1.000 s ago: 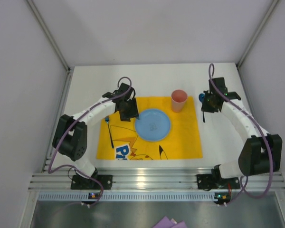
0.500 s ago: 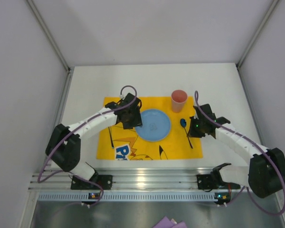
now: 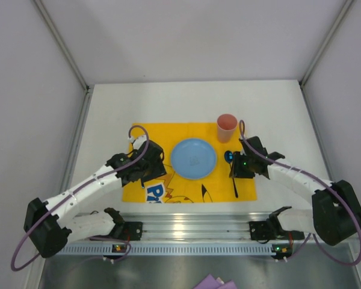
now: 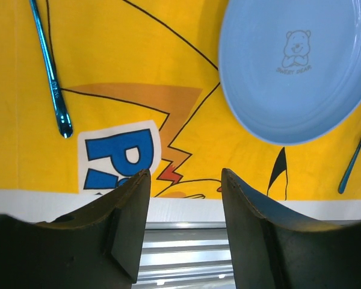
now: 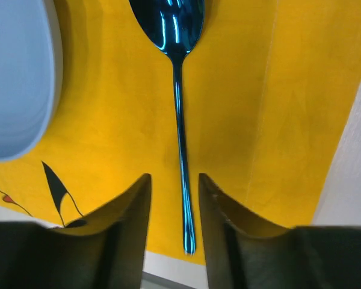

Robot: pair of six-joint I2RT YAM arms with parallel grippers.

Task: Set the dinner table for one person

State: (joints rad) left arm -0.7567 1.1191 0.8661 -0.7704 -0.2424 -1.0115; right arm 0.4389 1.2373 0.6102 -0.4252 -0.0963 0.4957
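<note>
Blue utensil (image 4: 53,78), perhaps a fork, is cut off above.

Bright, even overhead light — shadows faint and short. Glare streaks on spoon (image 5: 180,126) bowl, top of right wrist view; sheen on aluminium rail (image 3: 186,230), lower overhead view. Overhead view slightly soft.

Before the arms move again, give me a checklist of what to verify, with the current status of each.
1. ok: blue plate centred on yellow placemat.
2. ok: blue spoon flat on the placemat, right of the plate, not touching it.
3. ok: right gripper open, not gripping the spoon.
4. ok: left gripper open, empty.
5. ok: pink cup upright.
6. cannot tell: slim blue utensil left of the plate, fork or knife.
</note>
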